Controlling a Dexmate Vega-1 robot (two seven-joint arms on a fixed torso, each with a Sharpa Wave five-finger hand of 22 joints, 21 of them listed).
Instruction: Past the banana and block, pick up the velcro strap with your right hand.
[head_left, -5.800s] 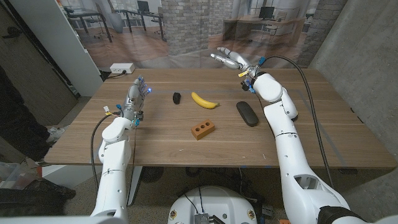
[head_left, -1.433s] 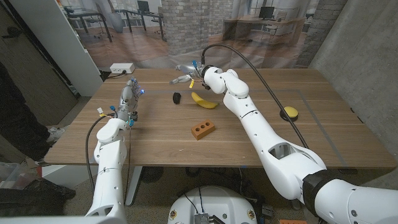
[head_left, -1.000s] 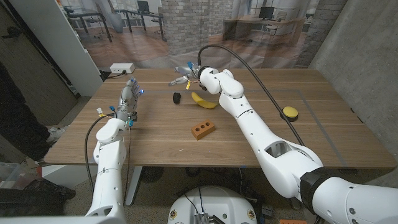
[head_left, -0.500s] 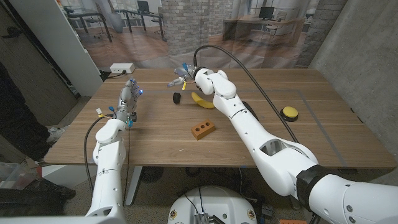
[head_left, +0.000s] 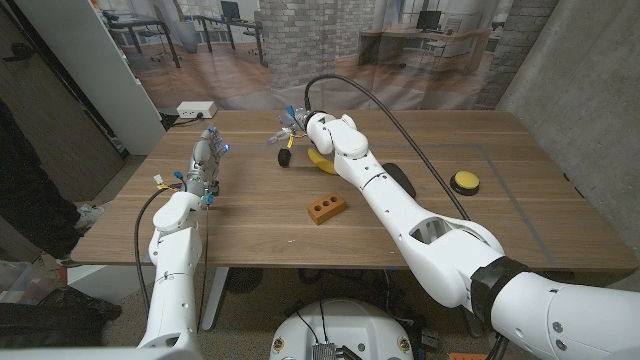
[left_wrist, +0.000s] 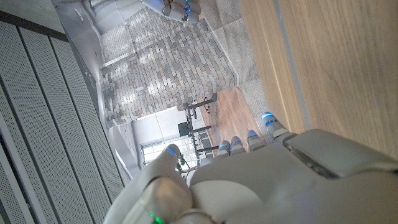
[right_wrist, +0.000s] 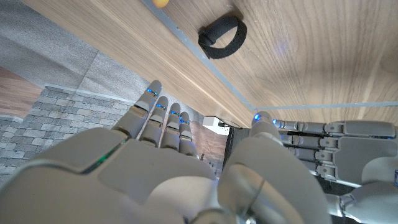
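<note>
The velcro strap (head_left: 285, 158) is a small black loop lying on the wooden table (head_left: 250, 230), toward the far side, just beside the tip of the banana (head_left: 322, 163) on the robot's left of it. In the right wrist view the strap (right_wrist: 222, 37) shows as a closed ring lying on the wood, with nothing touching it.

The table is the largest thing in view, a brown wooden top with both arms reaching over it. The right arm stretches from the near right corner across the middle to the far side, passing over the banana. The right hand (head_left: 288, 126) hovers above the table just beyond the strap, its fingers (right_wrist: 163, 111) straight and spread, thumb apart, holding nothing. It does not touch the strap.

The left arm comes up along the robot's left side of the table. The left hand (head_left: 206, 160) stands upright over the left part of the table, well apart from the strap, fingers extended together and empty; the left wrist view shows the fingertips (left_wrist: 250, 138) reaching out with nothing between them.

A black oblong case (head_left: 402, 180) lies partly hidden behind the right arm. The yellow banana lies between the strap and the case. A brown block (head_left: 326, 207) with holes sits nearer the robot than the banana. A yellow round button (head_left: 463, 181) rests on the right part of the table.
</note>
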